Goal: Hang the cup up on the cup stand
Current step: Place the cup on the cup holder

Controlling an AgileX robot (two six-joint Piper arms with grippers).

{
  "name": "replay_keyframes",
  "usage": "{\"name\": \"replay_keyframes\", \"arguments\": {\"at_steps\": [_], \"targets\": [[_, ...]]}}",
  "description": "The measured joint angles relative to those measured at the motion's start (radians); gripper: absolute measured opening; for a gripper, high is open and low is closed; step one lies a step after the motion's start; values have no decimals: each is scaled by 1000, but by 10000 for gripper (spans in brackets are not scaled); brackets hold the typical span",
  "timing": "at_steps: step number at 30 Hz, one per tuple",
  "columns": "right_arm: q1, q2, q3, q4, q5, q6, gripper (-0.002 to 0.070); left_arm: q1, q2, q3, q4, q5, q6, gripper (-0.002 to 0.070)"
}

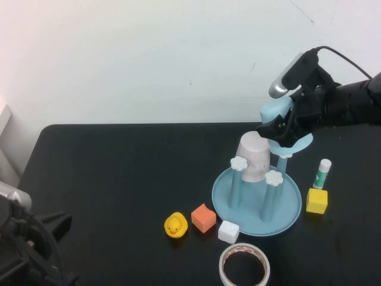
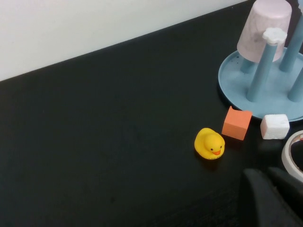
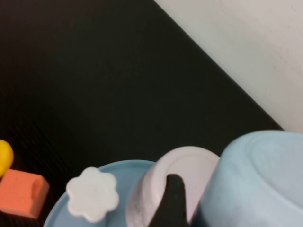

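The cup stand (image 1: pixel 286 211) is a round light blue tray with blue pegs and white flower caps, right of the table's middle. A pale pinkish-white cup (image 1: pixel 253 156) hangs upside down on its back left peg. My right gripper (image 1: pixel 284 128) is open around the light blue cup (image 1: pixel 275 110), upside down and tilted over the back right peg. In the right wrist view the blue cup (image 3: pixel 258 182) fills the corner beside the pink cup (image 3: pixel 180 177). My left gripper (image 1: pixel 36 253) is parked at the front left corner, far from the stand.
A yellow duck (image 1: pixel 175 225), an orange block (image 1: pixel 203 217), a white block (image 1: pixel 228 231) and a tape roll (image 1: pixel 244 266) lie in front of the stand. A yellow block (image 1: pixel 317 201) and a glue stick (image 1: pixel 322 173) lie to its right.
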Motion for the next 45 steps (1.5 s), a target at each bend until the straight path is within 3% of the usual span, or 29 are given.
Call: {"name": "replay_keyframes", "arguments": {"at_steps": [32,38,45], "targets": [[0,77,0,-8,6,19,603,0,0,0,2,0,0,0],[-4,77,0,-8,16,19,655,0,0,2,2,0,0,0],[-66,47,0,-59,128,125,663,0,-2,2,-5,52,0,0]]}}
